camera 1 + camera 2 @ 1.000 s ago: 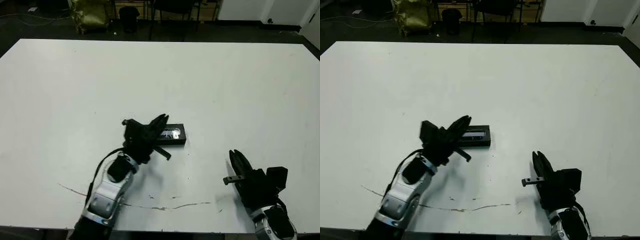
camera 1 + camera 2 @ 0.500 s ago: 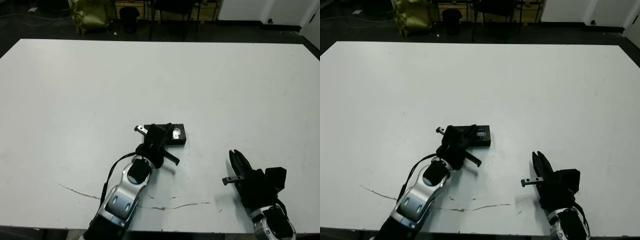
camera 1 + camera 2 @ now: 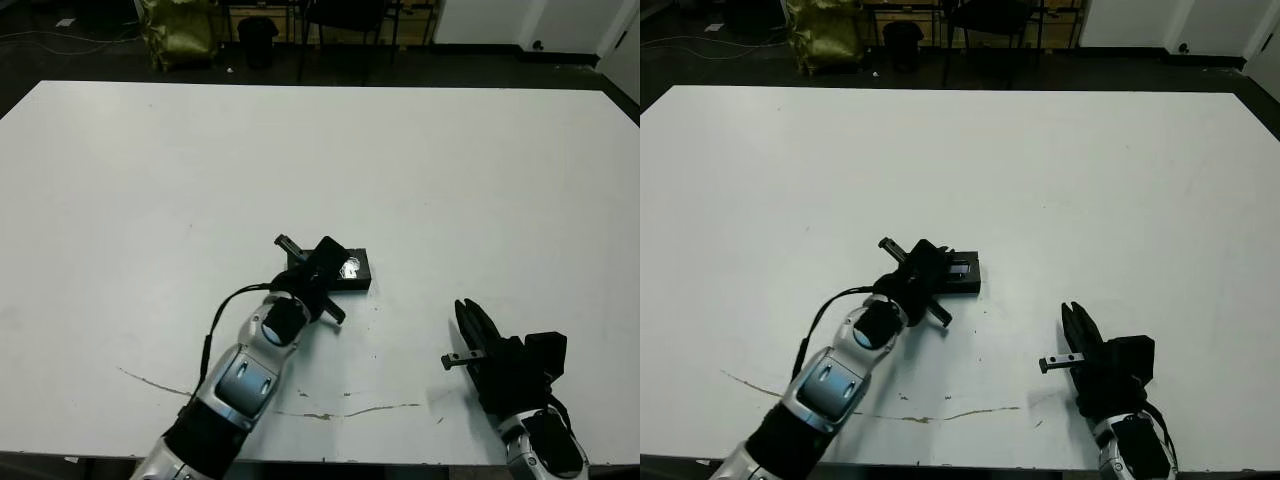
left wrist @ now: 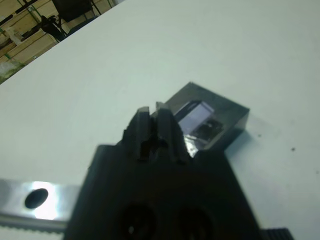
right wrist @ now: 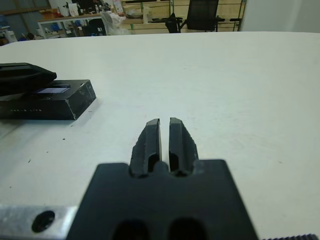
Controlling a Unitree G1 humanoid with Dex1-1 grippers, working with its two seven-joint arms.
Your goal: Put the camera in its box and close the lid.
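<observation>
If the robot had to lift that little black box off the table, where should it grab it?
Probably across the narrow width of the flat black rectangular box with the glossy window strip, coming down from above. It lies flat on the white table, so only its long side walls offer parallel faces; the left pincer already sits over it.

a white table [image 3: 400, 150] with a yellow bag [image 3: 180, 30] beyond it.

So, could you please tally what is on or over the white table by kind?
Boxes with the lid on: 1, the black box
Grippers: 2, the left gripper over the box and the right gripper apart from it
Total: 3
</observation>
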